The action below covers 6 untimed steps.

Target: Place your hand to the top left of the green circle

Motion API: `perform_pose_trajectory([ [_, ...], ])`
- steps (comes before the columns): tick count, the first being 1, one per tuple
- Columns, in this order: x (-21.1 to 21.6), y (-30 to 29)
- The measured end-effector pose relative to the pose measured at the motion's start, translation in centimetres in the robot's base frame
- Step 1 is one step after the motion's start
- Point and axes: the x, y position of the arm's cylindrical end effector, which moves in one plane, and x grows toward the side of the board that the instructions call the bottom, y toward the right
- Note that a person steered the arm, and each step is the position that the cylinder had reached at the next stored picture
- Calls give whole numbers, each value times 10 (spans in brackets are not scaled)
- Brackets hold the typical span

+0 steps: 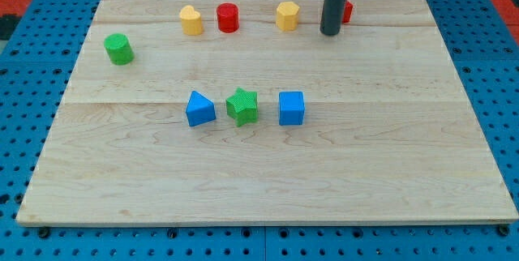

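The green circle (118, 49) sits near the board's left edge, toward the view's top. My tip (330, 32) is far to its right, near the view's top, just right of a yellow hexagon (287, 15) and in front of a red block (347, 11) that the rod partly hides. A yellow heart-like block (190, 20) and a red cylinder (228, 18) lie between the green circle and my tip.
A blue triangle (199, 109), a green star (242, 105) and a blue cube (291, 108) stand in a row at mid board. The wooden board (259, 188) lies on a blue pegboard surface.
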Motion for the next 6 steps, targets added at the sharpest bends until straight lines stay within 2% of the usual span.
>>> perform_pose_trajectory([
  [1, 68, -26],
  [2, 46, -44],
  [3, -2, -155],
  [4, -24, -284],
  [5, -15, -360],
  [6, 4, -406],
])
